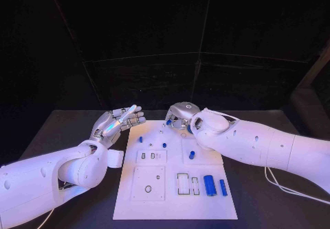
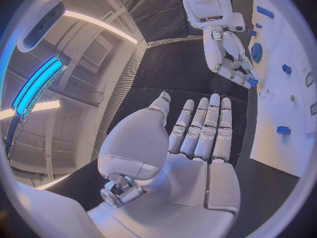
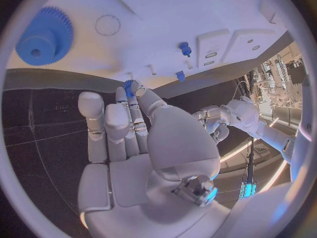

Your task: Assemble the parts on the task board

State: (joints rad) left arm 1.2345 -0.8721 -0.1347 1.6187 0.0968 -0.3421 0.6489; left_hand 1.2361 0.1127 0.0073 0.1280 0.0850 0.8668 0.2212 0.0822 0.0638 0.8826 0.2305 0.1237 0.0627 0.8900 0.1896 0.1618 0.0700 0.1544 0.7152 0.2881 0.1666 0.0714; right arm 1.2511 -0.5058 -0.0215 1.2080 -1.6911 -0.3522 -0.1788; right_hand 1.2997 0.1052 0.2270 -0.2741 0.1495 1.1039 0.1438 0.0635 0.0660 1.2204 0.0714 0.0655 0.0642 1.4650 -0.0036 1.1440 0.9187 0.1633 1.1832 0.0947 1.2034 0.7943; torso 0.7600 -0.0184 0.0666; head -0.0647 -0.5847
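Note:
The white task board lies in the middle of the black table. My right hand hovers over the board's far edge and pinches a small blue part between thumb and fingertip. That part is just inside the board's edge. A blue gear sits on the board close to this hand. My left hand is raised beside the board's far left corner, fingers straight and together, holding nothing. Small blue pegs stand on the board.
Two blue cylinders lie at the board's near right, next to rectangular slots. Square plates with holes sit left of them. Black table surrounds the board.

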